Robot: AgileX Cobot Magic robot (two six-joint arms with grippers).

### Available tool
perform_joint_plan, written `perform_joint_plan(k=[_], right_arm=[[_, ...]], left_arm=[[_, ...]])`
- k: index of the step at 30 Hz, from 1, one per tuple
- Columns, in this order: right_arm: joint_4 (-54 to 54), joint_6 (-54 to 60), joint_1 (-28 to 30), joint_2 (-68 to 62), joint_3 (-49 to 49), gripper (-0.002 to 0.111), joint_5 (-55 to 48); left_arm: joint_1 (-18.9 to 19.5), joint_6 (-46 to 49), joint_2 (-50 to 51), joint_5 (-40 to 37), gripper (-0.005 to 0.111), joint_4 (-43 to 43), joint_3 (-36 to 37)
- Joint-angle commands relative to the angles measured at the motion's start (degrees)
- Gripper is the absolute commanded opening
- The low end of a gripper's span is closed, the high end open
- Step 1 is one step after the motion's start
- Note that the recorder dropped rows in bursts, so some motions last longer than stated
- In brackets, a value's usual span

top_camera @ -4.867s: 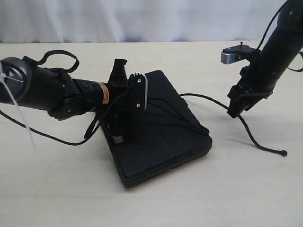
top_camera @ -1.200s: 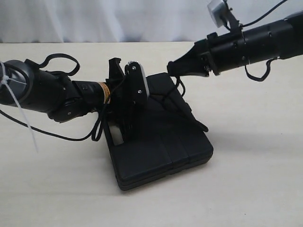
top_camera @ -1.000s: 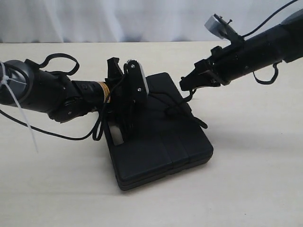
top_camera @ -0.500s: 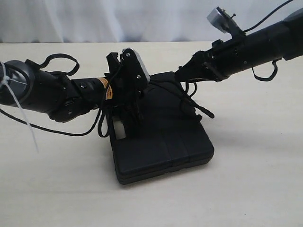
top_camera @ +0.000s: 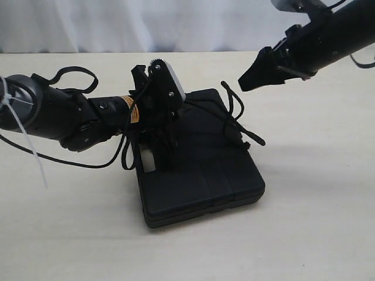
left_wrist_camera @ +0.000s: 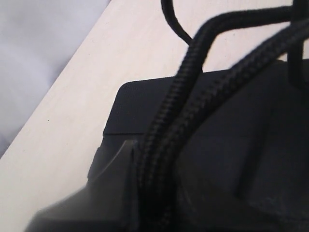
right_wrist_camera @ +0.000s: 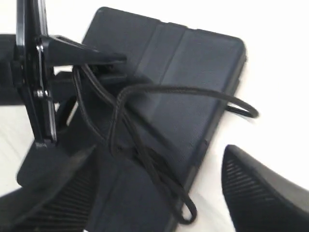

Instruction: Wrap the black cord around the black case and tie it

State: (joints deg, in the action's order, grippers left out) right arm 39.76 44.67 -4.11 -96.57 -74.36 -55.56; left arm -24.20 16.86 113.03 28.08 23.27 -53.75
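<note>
black case (top_camera: 199, 187) flat on the desk (top_camera: 304, 222). left hand (top_camera: 164, 149), clamped on the black cord (top_camera: 252, 138), sits over the case's handle end; loose loops trail to its far corner, nearest the empty, spread right hand (top_camera: 246, 82).

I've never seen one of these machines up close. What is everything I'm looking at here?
Case: one, black, flat on the table, near the middle.
Cord: one, black, looped across the case, one end sticking out past its right edge.
Table: one, pale beige, under everything.
Curtain: one, white, behind the table.
Left arm: one, black, reaching in from the left.
Right arm: one, black, reaching in from the upper right.
Left claw: one, black with silver plate, pinching the cord over the case.
Right claw: one, black, open, empty, raised.
</note>
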Motion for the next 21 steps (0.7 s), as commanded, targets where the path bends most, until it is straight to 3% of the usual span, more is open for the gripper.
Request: perform_joint_plan(k=[1,5,10,18,21], right_arm=[[-9.6,-3.6,-1.6,6.9,3.1,0.056,0.2],[-12.9,-4.0,-8.1,14.3,11.5,0.046,7.3],[-17.7,-9.8,-18.8,22.0,23.2,0.045,24.7],[-11.4,-11.7,-30.0,19.6,48.2,0.045,75.1],[-14.6,-15.6,-32.6,14.8,51.0,0.045,84.5]], left_arm=[[-0.5,-0.8,-0.3,1.9,0.0,-3.7,-0.3],[-0.5,-2.5,-0.3,0.2,0.0,-7.8,-0.8],[-0.5,-6.7,-0.3,-6.1,0.0,-7.9,-2.8],[-0.5,-9.7,-0.3,-6.8,0.0,-8.0,-3.1],[-0.5,-11.3,-0.3,-7.1,0.0,-8.0,-3.1]])
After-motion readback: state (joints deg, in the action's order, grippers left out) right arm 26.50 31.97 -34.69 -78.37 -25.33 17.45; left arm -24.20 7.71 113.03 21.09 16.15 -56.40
